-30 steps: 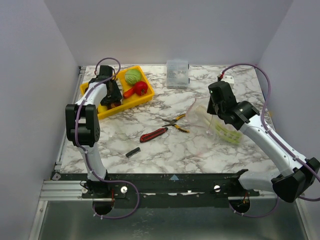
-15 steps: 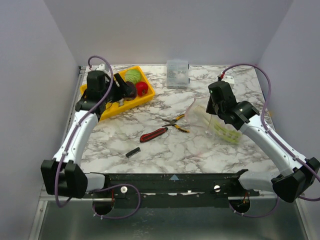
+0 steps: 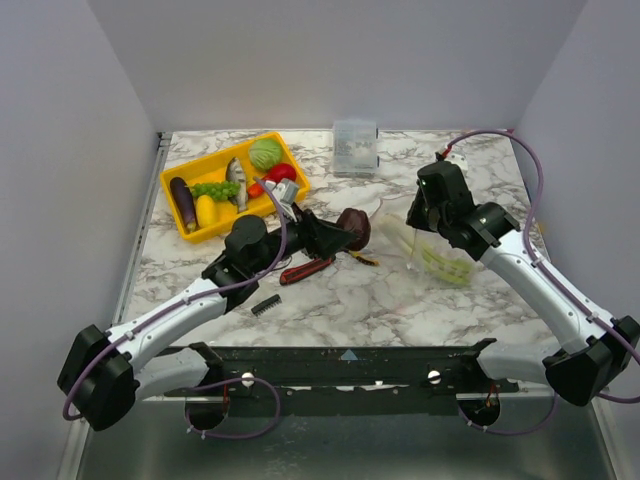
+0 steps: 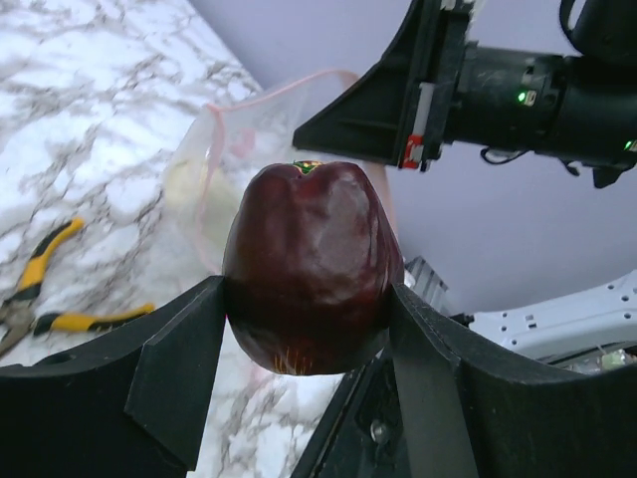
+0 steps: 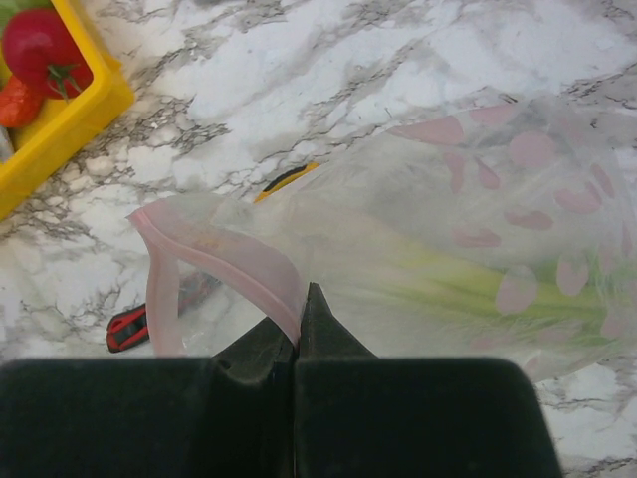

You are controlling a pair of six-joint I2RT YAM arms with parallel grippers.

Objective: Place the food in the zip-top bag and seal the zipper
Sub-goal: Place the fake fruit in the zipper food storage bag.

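My left gripper [image 3: 347, 231] is shut on a dark red round toy fruit [image 4: 309, 264] and holds it above the table, just left of the zip-top bag [image 3: 441, 256]. In the left wrist view the bag's open mouth [image 4: 249, 139] lies right behind the fruit. My right gripper [image 5: 297, 329] is shut on the pinkish zipper strip [image 5: 224, 247] and holds the mouth up and open. A pale green celery stalk [image 5: 448, 284] lies inside the bag. The eggplant [image 3: 181, 203], yellow fruit [image 3: 206, 211], grapes [image 3: 215, 188], fish [image 3: 236, 180], cabbage [image 3: 265, 153] and tomato [image 3: 281, 172] lie in the yellow tray [image 3: 296, 186].
A red-handled knife [image 3: 308, 268] and yellow-handled pliers [image 3: 364, 259] lie mid-table under my left arm. A small black part [image 3: 264, 305] lies nearer the front. A small clear box [image 3: 354, 146] stands at the back. Purple walls close three sides.
My left arm has swung from the yellow tray to the middle of the table, carrying the dark red fruit up to the bag's mouth. The right arm has held still on the zipper.
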